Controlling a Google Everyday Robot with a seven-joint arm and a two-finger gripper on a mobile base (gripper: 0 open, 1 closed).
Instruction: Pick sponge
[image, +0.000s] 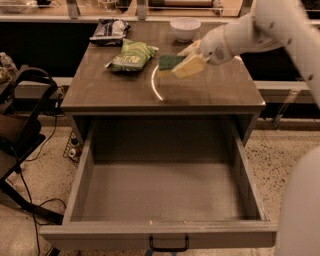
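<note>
The sponge (169, 62), dark green on top with pale foam under it, is near the middle of the brown tabletop (215, 92). My gripper (186, 58) reaches in from the right on the white arm. Its pale fingers (190, 66) are closed on the sponge's right end. The sponge looks lifted slightly off the tabletop and tilted. Its right part is hidden by the fingers.
A crinkly green snack bag (132, 55) lies just left of the sponge. A dark snack bag (110, 29) and a white bowl (185, 27) sit at the back of the table. The drawer (160, 234) below stands pulled open toward me. A dark chair (20, 115) and cables are at the left.
</note>
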